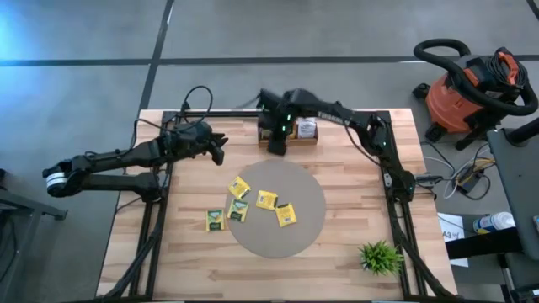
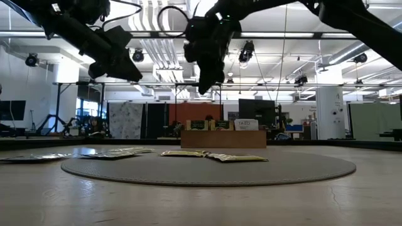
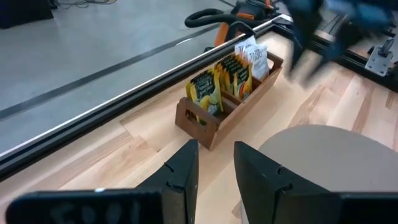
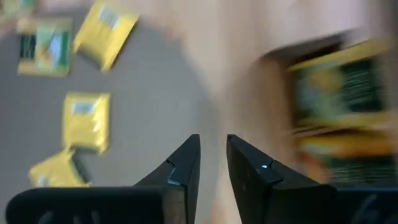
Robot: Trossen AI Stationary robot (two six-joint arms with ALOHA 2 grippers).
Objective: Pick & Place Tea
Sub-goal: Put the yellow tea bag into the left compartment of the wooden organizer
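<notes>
Several yellow tea packets (image 1: 267,199) lie flat on a round grey mat (image 1: 303,231); one more (image 1: 215,220) lies just off its left edge. More tea stands upright in the brown wooden tray (image 3: 214,121) at the table's far edge. My right gripper (image 4: 213,140) hangs above the table beside the tray's left end (image 1: 276,145), pointing steeply down. Its fingers are a little apart with nothing between them. My left gripper (image 3: 216,146) hovers left of the tray (image 1: 221,151), open and empty, pointing toward it.
A small green plant (image 1: 379,257) stands at the table's near right corner. Black frame rails (image 1: 392,181) run along the table's left, right and far edges. An orange shop vacuum (image 1: 467,93) sits on the floor beyond the right edge.
</notes>
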